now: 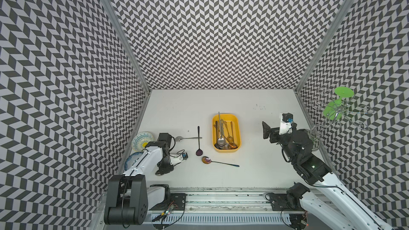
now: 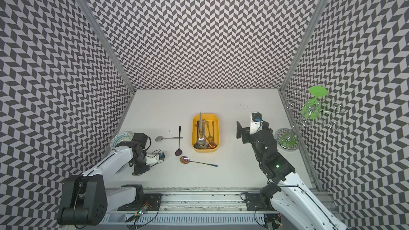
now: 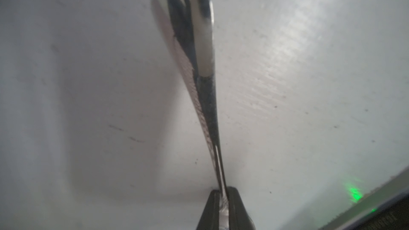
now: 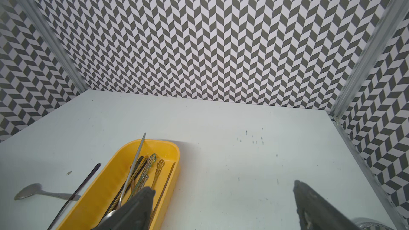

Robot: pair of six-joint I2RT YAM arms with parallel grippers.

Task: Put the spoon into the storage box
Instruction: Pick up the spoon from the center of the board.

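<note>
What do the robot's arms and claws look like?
The left arm and right arm have white links, black joints and black cables; the right one shows a green light. The left claw and right claw are dark and tapered.

Both top views hang high over the near edge of the white tabletop (image 1: 254, 169), looking down toward the black-and-white chevron back wall (image 1: 221, 29), and they share the whole scene with a small sideways shift. Left wrist cam sits right down by the table, staring along a shiny silver metal spoon (image 3: 199, 63) at super close range, while the right wrist cam looks low across the table at that wall, sharing the shallow yellow plastic storage box (image 4: 173, 151) with the top views.
</note>
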